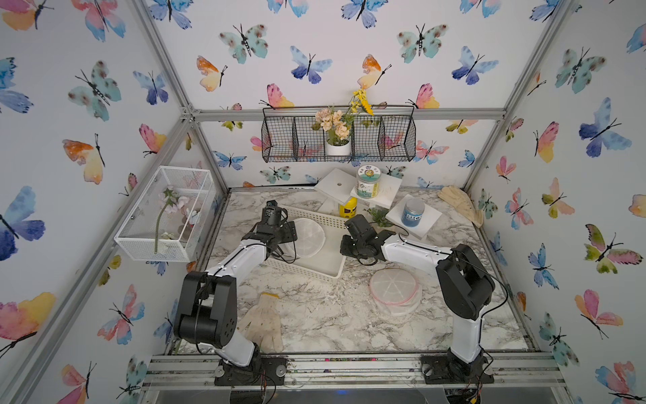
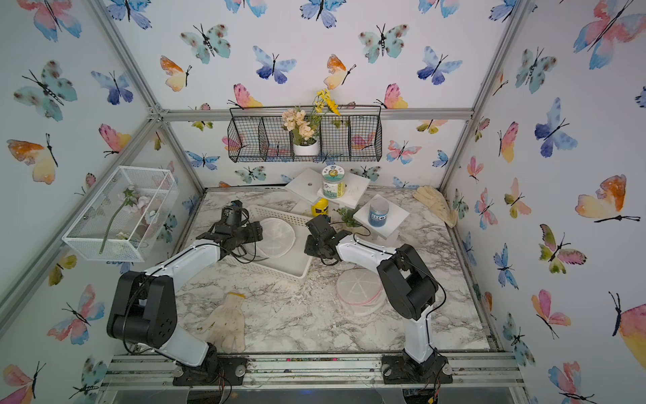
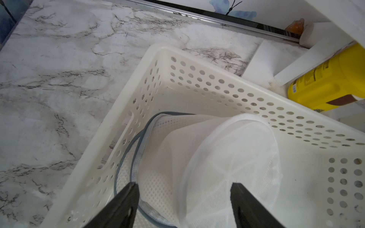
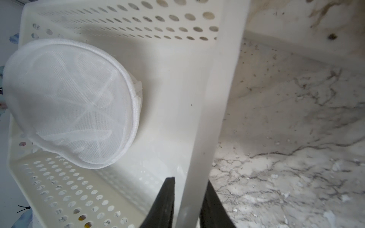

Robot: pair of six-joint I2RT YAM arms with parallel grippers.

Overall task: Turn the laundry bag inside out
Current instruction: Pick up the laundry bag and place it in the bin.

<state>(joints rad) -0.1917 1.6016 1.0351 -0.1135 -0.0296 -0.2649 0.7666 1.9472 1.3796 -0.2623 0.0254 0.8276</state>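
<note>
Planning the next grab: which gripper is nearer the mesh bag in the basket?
Left. The left gripper hangs open right over the mesh bag; the right gripper clamps the basket rim, apart from it.

The basket [image 1: 321,217] sits on the worktop [image 1: 332,325], left of centre and toward the far side, with a bag [image 1: 309,238] in it. The left hand [image 3: 183,184] hangs over the bag's left edge. The right hand [image 4: 189,180] straddles the basket's right rim. A second bag [image 1: 395,290] lies near and right of the basket. The near glove [image 1: 264,321] lies at near left, the far glove [image 1: 461,204] in the far right corner. Behind the basket stand a bottle [image 1: 347,208], a jar [image 1: 367,182] on a stand [image 1: 335,183] and a can [image 1: 412,213] on a block [image 1: 430,224]. A rack [image 1: 279,140] on the far wall holds a flowerpot [image 1: 337,148].
</note>
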